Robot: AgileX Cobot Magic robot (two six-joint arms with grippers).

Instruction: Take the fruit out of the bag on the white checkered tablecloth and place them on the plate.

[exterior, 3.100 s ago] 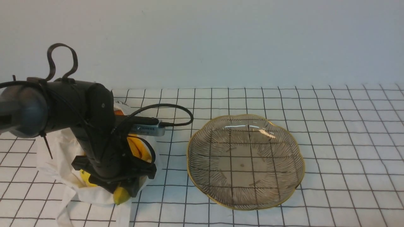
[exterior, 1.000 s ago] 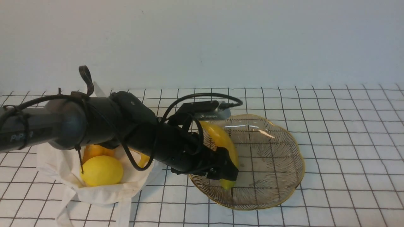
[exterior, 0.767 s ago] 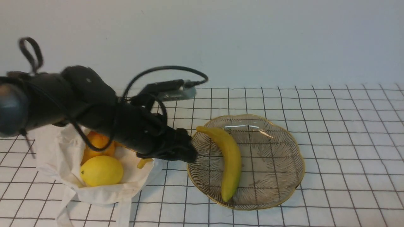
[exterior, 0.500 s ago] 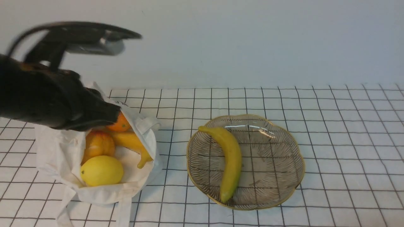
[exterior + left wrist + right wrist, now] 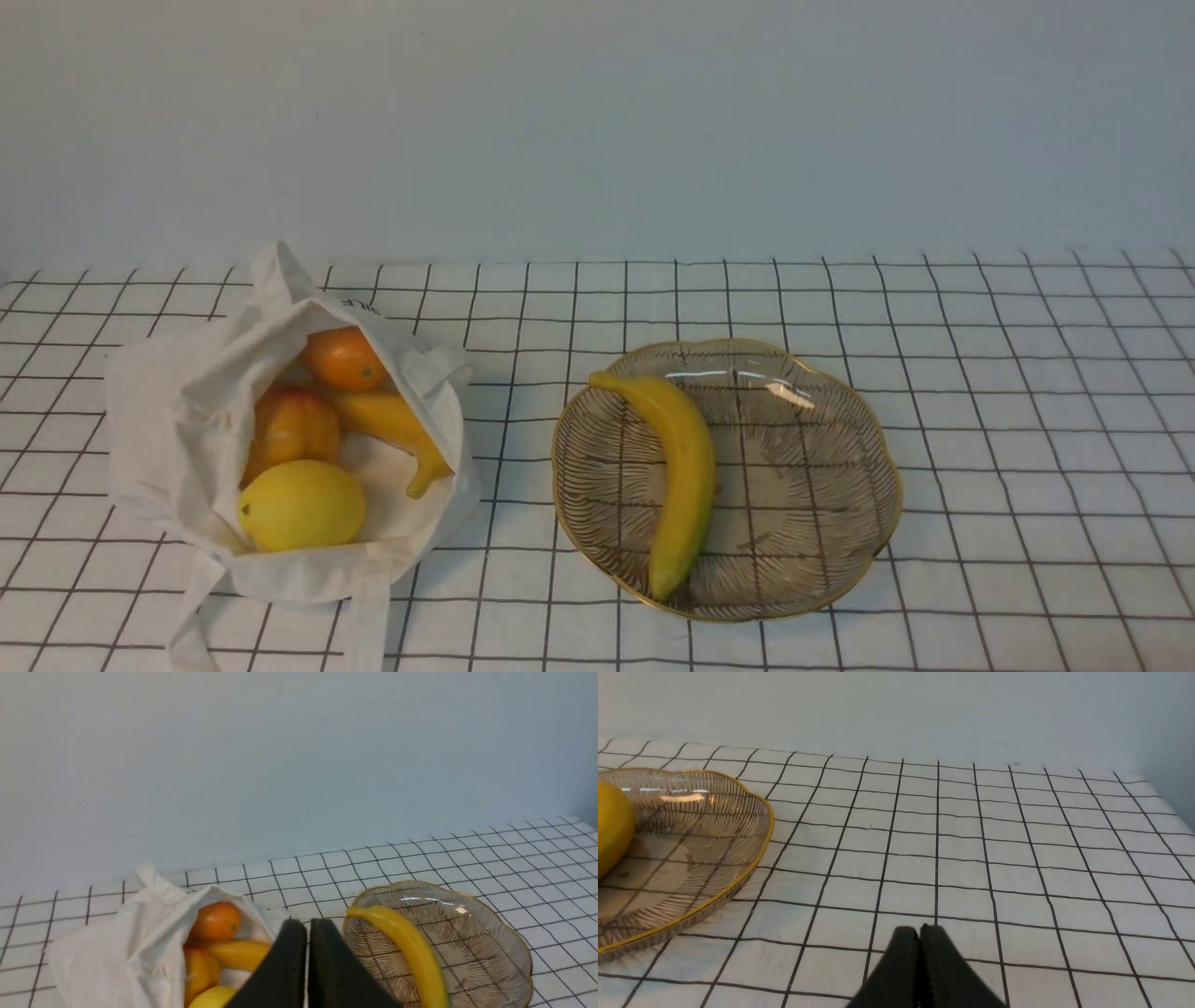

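The left gripper (image 5: 312, 933) is showing only in its own wrist view, its two dark fingers standing closed, side by side, with nothing pinched between them and nothing touching their tips. Ahead of it the tote bag (image 5: 308, 583) is lying open-mouthed on the checkered cloth (image 5: 1008, 448), holding the rest of the fruit: a lemon (image 5: 303, 506), an orange (image 5: 344, 359), an orange-red fruit (image 5: 294, 431) and a banana (image 5: 383, 417) that is resting partly under the bag's edge. Also ahead of the gripper, farther toward the robot's right than the bag, the glass plate (image 5: 803, 523) is sitting apart from the bag and carrying another banana (image 5: 686, 467), whose stem end is reaching the rim. The right gripper (image 5: 920, 938) is appearing in its own wrist view, its fingertips meeting, holding nothing; beyond its tips the cloth is stretching away, and the plate is lying toward the robot's left of it.
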